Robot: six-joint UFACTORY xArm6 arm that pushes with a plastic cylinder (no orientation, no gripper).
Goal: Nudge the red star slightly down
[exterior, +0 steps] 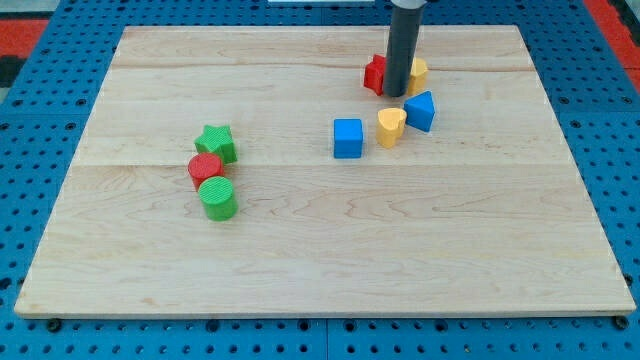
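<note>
The red star (pixel 375 74) sits near the view's top, right of centre, partly hidden behind the dark rod. My tip (pixel 395 94) rests on the board at the star's right side, between it and a yellow block (pixel 417 72) whose shape I cannot make out. Just below are a blue triangular block (pixel 421 110), a yellow heart (pixel 391 126) and a blue cube (pixel 348 137).
At the view's left stands a cluster: a green star (pixel 216 144), a red cylinder (pixel 206 169) and a green cylinder (pixel 217 198), touching in a line. The wooden board (pixel 320 270) lies on a blue pegboard; its top edge is close above the red star.
</note>
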